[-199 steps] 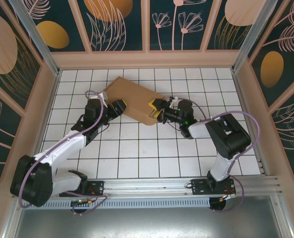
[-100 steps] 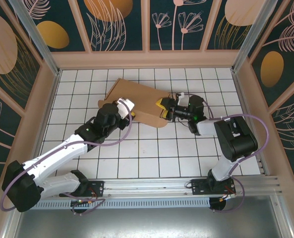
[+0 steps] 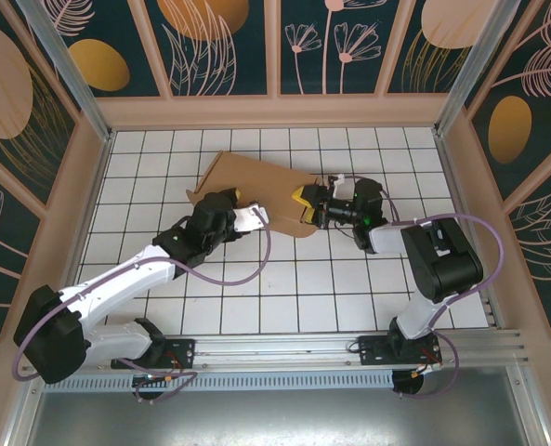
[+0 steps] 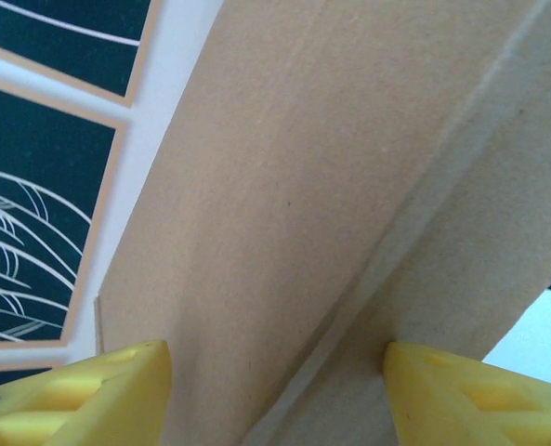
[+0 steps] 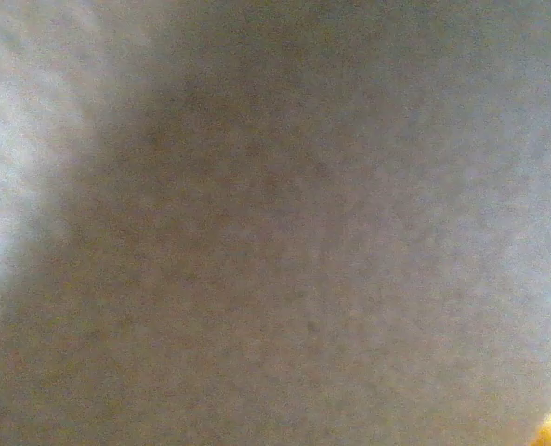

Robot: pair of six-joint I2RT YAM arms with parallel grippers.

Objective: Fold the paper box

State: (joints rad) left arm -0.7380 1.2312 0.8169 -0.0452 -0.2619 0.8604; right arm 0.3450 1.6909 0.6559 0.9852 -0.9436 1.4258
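Paper box [image 3: 256, 186] lies ten-to-four between my arms
Left jaws spread at its six-o'clock edge; right jaws at three, grip I cannot tell

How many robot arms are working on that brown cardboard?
2. The left arm reaches from the near-left corner to the paper box, at its near edge; the right arm bends in from the near right to its right end. None looks hidden.
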